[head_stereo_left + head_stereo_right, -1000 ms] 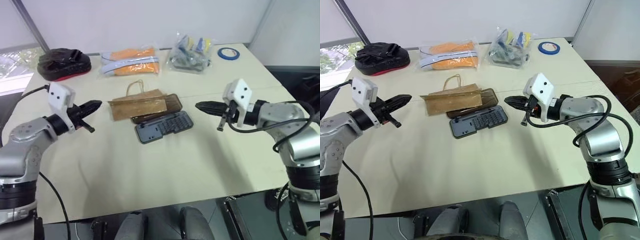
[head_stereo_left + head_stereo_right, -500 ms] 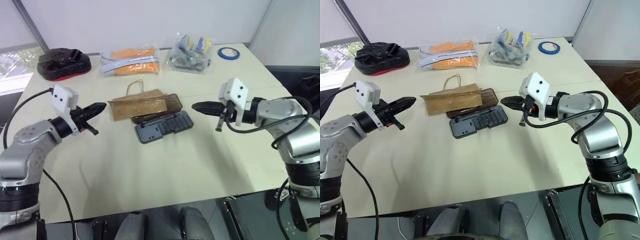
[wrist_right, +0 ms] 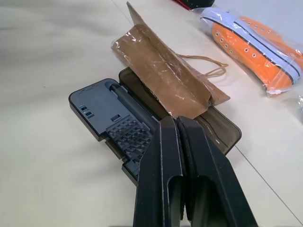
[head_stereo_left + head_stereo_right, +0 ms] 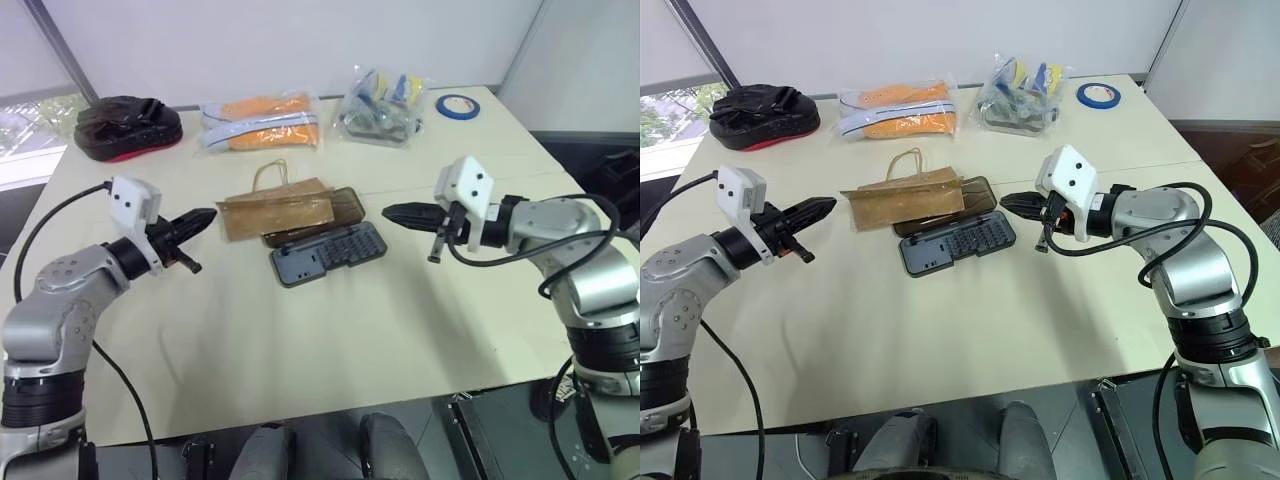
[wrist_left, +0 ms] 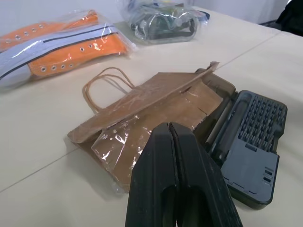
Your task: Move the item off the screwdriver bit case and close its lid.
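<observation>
Both closed grippers have edged inward: the left gripper (image 4: 200, 217) now points at the near end of the paper bag (image 4: 277, 211), its long axis running away toward the right gripper (image 4: 394, 212). It lies across the open lid (image 4: 345, 205) behind the bit case (image 4: 328, 252); bare table (image 4: 300, 340) surrounds them.
</observation>
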### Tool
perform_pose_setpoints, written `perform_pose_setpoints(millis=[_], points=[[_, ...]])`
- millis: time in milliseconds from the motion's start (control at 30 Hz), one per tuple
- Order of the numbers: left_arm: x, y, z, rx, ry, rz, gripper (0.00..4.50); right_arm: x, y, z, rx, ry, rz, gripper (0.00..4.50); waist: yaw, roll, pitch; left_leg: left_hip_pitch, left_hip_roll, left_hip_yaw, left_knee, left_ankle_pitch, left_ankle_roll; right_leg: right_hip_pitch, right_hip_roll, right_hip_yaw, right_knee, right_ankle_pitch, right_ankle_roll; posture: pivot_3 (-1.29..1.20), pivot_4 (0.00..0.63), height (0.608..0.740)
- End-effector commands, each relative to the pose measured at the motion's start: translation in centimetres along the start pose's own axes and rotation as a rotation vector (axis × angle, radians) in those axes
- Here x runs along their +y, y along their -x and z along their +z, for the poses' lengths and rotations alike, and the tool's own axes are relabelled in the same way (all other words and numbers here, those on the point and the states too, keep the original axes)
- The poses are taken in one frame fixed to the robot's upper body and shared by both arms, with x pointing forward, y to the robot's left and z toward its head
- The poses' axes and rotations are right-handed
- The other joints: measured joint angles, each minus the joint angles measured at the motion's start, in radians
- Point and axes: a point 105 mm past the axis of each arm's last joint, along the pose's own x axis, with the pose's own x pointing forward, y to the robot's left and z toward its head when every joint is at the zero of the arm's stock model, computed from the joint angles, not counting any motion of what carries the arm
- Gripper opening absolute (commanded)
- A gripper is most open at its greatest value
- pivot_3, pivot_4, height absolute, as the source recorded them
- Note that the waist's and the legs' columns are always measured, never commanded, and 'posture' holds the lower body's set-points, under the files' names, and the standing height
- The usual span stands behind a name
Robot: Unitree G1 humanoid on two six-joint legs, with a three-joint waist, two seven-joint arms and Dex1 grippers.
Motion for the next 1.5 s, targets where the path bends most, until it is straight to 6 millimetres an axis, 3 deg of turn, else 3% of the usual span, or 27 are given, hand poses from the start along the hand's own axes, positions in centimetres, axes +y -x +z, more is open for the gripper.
perform_pose_setpoints(millis=[33, 100, 333, 367, 533, 767, 1100, 1500], points=[[-0.6, -0.2, 0.9, -0.032, -0.042, -0.008, 0.00, -1.0, -0.3, 1.3, -0.042, 0.044, -0.045, 0.29, 0.000, 0.000, 0.000, 0.000, 0.000, 0.000, 0.000, 0.000, 0.000, 0.000, 0.000, 0.000, 0.000, 0.000, 0.000, 0.00, 0.150, 0.740], [-0.5, -0.5, 0.7, -0.033, -0.044, 0.003, 0.00, -1.5, -0.8, 1.1, -0.045, 0.040, -0.067, 0.77, -0.001, 0.000, 0.000, 0.000, 0.000, 0.000, 0.000, 0.000, 0.000, 0.000, 0.000, 0.000, 0.000, 0.000, 0.000, 0.00, 0.150, 0.740], [-1.1, -2.5, -1.0, -0.046, -0.002, 0.045, 0.00, -2.5, -5.6, 0.0, -0.061, 0.060, -0.100, 4.27, -0.005, 0.000, 0.000, 0.000, 0.000, 0.000, 0.000, 0.000, 0.000, 0.000, 0.000, 0.000, 0.001, 0.000, 0.000, 0.00, 0.150, 0.740], [-1.2, -2.6, -1.2, -0.046, 0.000, 0.047, 0.00, -2.6, -6.1, -0.1, -0.063, 0.064, -0.100, 4.46, -0.006, 0.000, 0.000, 0.000, 0.000, 0.000, 0.000, 0.000, -0.001, -0.001, 0.000, 0.000, 0.001, 0.000, 0.000, 0.00, 0.150, 0.740], [-1.7, -3.5, -1.9, -0.049, 0.008, 0.055, 0.00, -4.0, -10.2, 0.0, -0.078, 0.080, -0.138, 4.46, -0.012, 0.000, 0.000, -0.001, -0.001, 0.001, 0.000, 0.001, -0.001, -0.002, 0.000, 0.000, 0.001, 0.000, 0.000, 0.00, 0.150, 0.740], [-1.5, -3.0, -2.2, -0.054, 0.010, 0.091, 0.00, -5.0, -13.7, 0.1, -0.071, 0.136, -0.167, 4.46, -0.034, 0.000, 0.000, -0.001, -0.001, -0.001, -0.001, 0.001, -0.002, -0.003, 0.000, 0.000, 0.001, 0.000, 0.000, 0.00, 0.150, 0.740], [-1.0, -1.8, -2.4, -0.059, 0.004, 0.156, 0.00, -3.1, -16.0, -0.5, -0.049, 0.151, -0.092, 4.46, -0.058, 0.000, 0.000, -0.001, 0.000, -0.001, -0.001, 0.001, -0.002, -0.003, 0.000, 0.000, 0.002, 0.000, 0.000, 0.00, 0.150, 0.740], [-1.0, -1.6, -2.7, -0.064, 0.001, 0.190, 0.00, -3.1, -17.3, 0.0, -0.030, 0.138, -0.130, 4.46, -0.058, 0.001, 0.000, -0.001, 0.000, -0.001, -0.001, 0.001, -0.002, -0.004, 0.000, 0.000, 0.003, 0.000, 0.000, 0.00, 0.150, 0.740]])
